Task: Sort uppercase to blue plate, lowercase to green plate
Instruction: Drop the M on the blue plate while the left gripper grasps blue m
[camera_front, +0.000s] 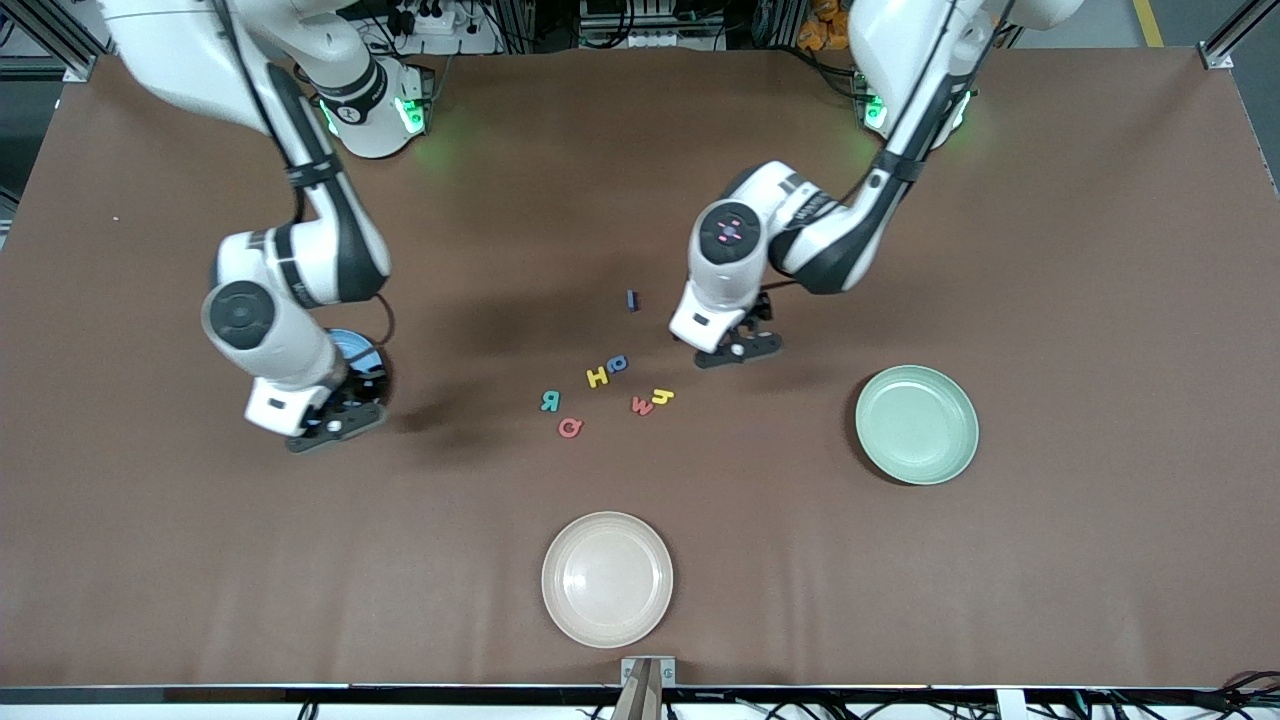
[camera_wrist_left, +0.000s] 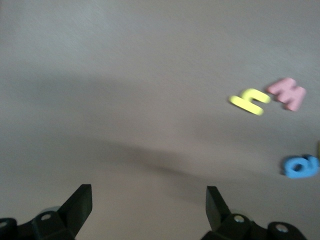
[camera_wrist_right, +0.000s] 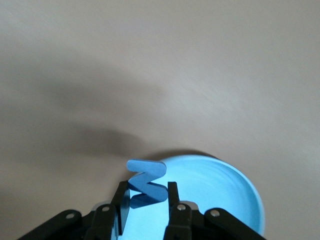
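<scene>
front view – no letter is seen set on either plate yet: blue w (camera_wrist_right: 146, 182) is pinched in the right gripper (camera_wrist_right: 145, 206) over the blue plate (camera_wrist_right: 225, 190), left gripper (camera_wrist_left: 145, 200) is spread wide and empty near the letter cluster (camera_front: 605, 395), green plate (camera_front: 917, 424) bare.

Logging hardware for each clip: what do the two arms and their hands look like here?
Both arms have glossy white shells with black joint bands and a black cable along the upper links; green lights glow at the bases. The left arm's wrist cap carries pink markings. The left hand and right hand are black with two flat black fingers, silver screws at their mounts.
</scene>
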